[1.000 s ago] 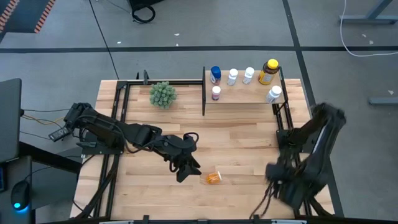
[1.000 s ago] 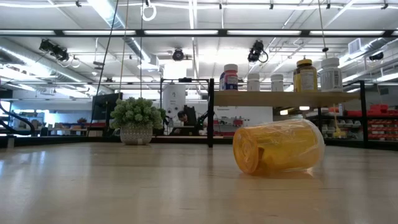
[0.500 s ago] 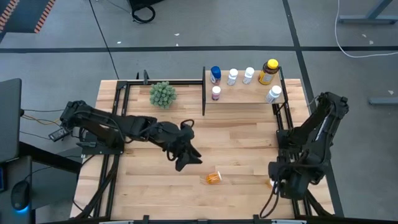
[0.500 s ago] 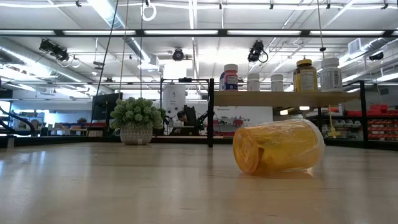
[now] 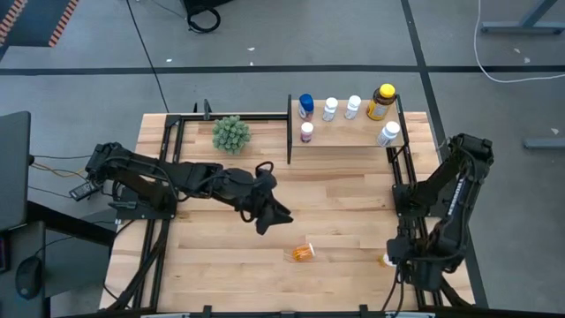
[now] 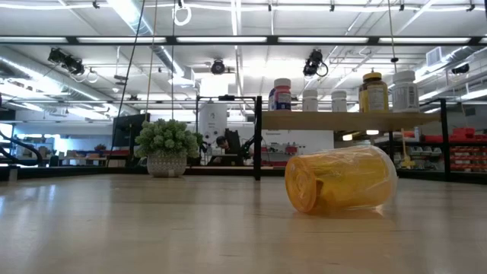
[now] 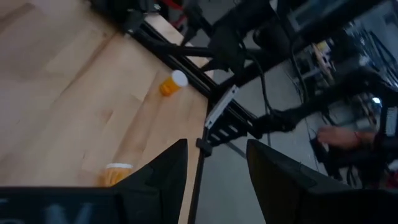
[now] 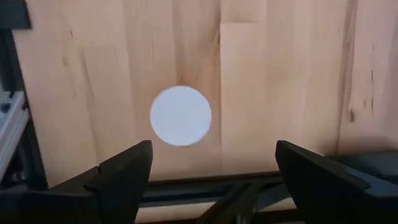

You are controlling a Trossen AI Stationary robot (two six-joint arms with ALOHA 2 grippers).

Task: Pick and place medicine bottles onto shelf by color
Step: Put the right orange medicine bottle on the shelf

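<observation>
Right gripper (image 8: 208,168) spread wide straight above white-capped orange bottle (image 8: 180,116) at table's right edge (left gripper (image 7: 214,171) idle mid-table, jaws parted, empty): lower centred, then close.

L gripper (image 5: 281,215) lifted away — R gripper (image 8: 208,165) opened

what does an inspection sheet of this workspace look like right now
surface: slatted wooden table, mostly bare
job's things: six bottles upright on the shelf; orange bottle lying mid-table; another orange bottle, white-capped, at the right edge
clutter: green plant
grippers: left pincer empty, fingers apart, above the table; right pincer open, straight above the white cap
cables: cable on the floor
surroundings: a person's hand off the table
</observation>
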